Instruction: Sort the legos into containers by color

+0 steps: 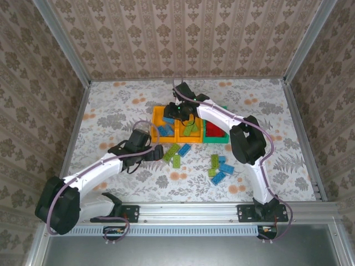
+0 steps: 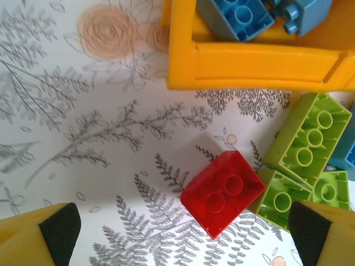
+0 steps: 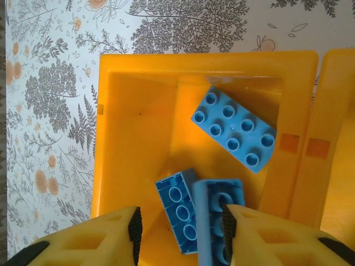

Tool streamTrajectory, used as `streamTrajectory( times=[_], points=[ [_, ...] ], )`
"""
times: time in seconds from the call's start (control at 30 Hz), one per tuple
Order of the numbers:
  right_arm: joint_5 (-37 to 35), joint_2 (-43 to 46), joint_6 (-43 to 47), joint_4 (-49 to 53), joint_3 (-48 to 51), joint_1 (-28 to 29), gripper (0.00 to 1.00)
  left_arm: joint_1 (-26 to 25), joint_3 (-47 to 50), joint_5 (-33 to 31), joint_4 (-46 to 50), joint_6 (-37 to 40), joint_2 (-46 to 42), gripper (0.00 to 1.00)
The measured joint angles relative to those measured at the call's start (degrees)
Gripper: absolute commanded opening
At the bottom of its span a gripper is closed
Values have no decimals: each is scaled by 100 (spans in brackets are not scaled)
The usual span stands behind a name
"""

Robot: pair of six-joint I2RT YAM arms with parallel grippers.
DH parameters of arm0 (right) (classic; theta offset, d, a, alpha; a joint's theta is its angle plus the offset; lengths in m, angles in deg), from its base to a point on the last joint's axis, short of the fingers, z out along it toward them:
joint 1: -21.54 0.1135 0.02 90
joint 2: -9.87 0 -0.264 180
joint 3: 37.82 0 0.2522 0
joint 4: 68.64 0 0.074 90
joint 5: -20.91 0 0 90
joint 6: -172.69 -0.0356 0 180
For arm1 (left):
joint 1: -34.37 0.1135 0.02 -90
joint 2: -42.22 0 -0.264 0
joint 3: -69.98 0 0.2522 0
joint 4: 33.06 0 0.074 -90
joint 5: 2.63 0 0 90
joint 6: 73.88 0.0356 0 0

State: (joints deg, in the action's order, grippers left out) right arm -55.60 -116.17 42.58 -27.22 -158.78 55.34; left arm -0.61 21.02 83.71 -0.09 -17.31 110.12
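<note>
In the left wrist view my left gripper (image 2: 183, 239) is open above the table, and a red lego (image 2: 222, 191) lies hollow side up between its fingers (image 2: 58, 230). Lime green legos (image 2: 308, 138) lie touching the red one on the right. My right gripper (image 3: 182, 227) is open above the left orange container (image 3: 138, 127), which holds three blue legos (image 3: 236, 127); one of them (image 3: 180, 208) lies between the pads. From above, the left gripper (image 1: 151, 152) is in front of the orange containers (image 1: 158, 117). The middle orange one (image 1: 180, 132) holds green legos. The green container (image 1: 216, 139) holds red ones.
Loose green legos (image 1: 171, 154) and a blue one (image 1: 184, 149) lie just ahead of the bins. Another green and blue cluster (image 1: 220, 168) lies to the right. Metal frame rails (image 1: 75, 127) and patterned walls border the floral table.
</note>
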Motion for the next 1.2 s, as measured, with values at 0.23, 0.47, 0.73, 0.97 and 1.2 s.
streamTrajectory(
  times=[0.23,0.47,0.73,0.97,1.2],
  points=[
    [-9,7,164,9,-26,72,57,-136,0,354,52,-398,334,100],
    [-57,411,249,-7,348,85,59,-149,-50,457,13,273,675,96],
    [-109,741,249,-39,627,-87,60,-181,-378,232,404,723,1150,90],
    [-127,763,249,-42,793,-216,61,-212,-612,162,535,1117,1362,98],
    [-133,951,249,-39,1005,-343,61,-291,-1167,39,739,1624,1969,98]
  ],
)
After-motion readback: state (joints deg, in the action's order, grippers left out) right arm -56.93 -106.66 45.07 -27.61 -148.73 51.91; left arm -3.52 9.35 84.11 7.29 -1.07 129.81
